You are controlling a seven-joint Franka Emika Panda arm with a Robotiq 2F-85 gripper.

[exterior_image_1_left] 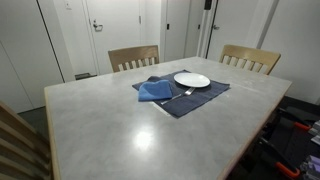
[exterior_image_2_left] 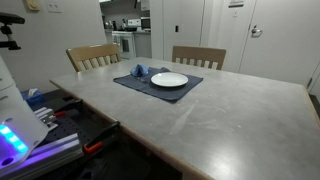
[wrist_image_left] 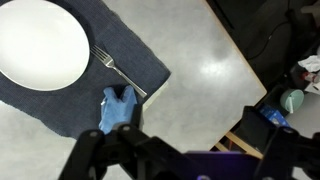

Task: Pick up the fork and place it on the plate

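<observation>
The thin silvery fork (wrist_image_left: 118, 68) lies on the dark blue placemat (wrist_image_left: 95, 25), between the round white plate (wrist_image_left: 40, 45) and the crumpled blue napkin (wrist_image_left: 118, 108). In an exterior view the fork (exterior_image_1_left: 183, 94) lies just in front of the plate (exterior_image_1_left: 192, 79), apart from it. The plate (exterior_image_2_left: 169, 80) is bare in both exterior views. My gripper (wrist_image_left: 185, 160) shows only in the wrist view, as dark fingers along the bottom edge. It is high above the table, off to the side of the placemat, open and empty.
The grey table (exterior_image_1_left: 130, 130) has two wooden chairs (exterior_image_1_left: 133, 57) (exterior_image_1_left: 250, 58) at its far side. The table edge (wrist_image_left: 235, 55) runs close to the gripper, with clutter on the floor (wrist_image_left: 295, 85) beyond. A white unit (exterior_image_2_left: 15, 110) stands beside the table.
</observation>
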